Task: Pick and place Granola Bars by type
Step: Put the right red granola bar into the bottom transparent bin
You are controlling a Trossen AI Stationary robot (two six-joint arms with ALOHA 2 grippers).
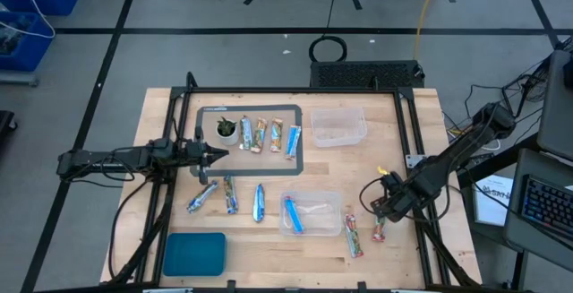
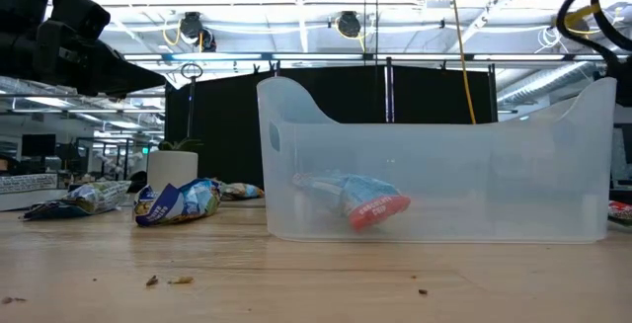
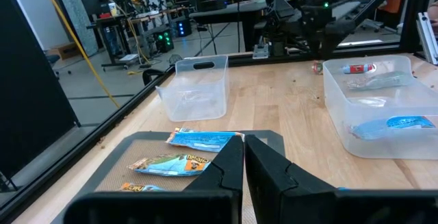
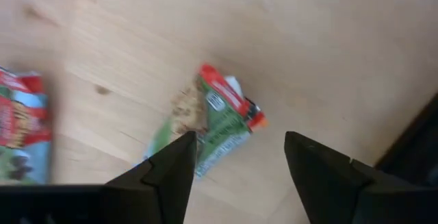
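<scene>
Seen from above, the right gripper (image 1: 387, 205) hangs at lower right of the frame over a green-and-red granola bar (image 1: 380, 229), a second such bar (image 1: 354, 236) just beside it on the worktop (image 1: 430, 150). A blue bar (image 1: 292, 214) lies in the near clear bin (image 1: 313, 212); the far bin (image 1: 337, 127) looks empty. More bars sit on the grey mat (image 1: 295, 163) and below it, where the left gripper (image 1: 218, 156) waits, fingers shut on nothing.

At table height, the bin's bar (image 2: 357, 197) fills mid-frame.

The left wrist view shows closed fingers (image 3: 226, 176) above mat bars (image 3: 202, 140).

The right wrist view shows fingers (image 4: 174, 169) partly open, empty, the bar (image 4: 219, 125) partly outside them: closing from here would likely clip the wrapper's end and lose it.
</scene>
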